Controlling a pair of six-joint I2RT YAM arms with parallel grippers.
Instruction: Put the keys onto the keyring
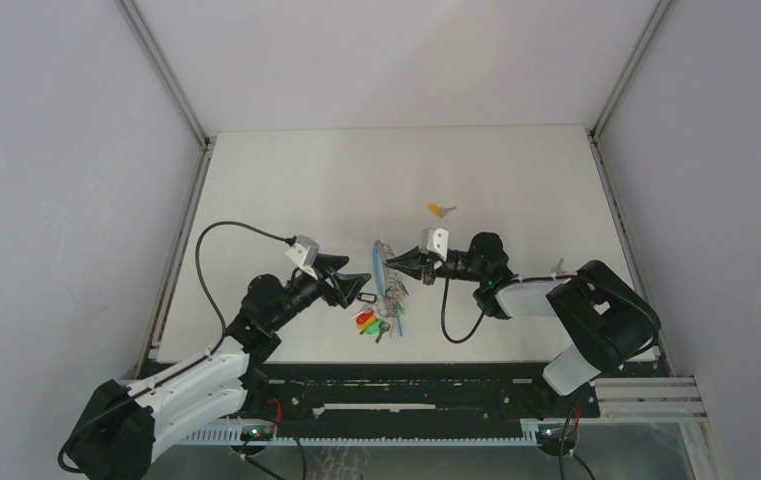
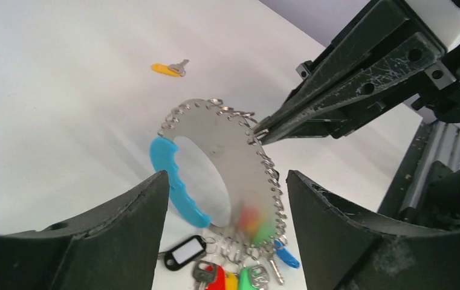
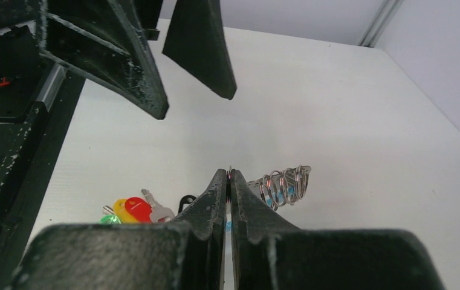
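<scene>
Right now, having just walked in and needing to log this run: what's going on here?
The right gripper is shut on the rim of the keyring, holding it up on edge, its tagged keys bunched at the bottom. The left gripper is open and faces the ring, gripping nothing. One key with an orange-yellow tag lies loose on the table beyond, not yet on the ring.
</scene>
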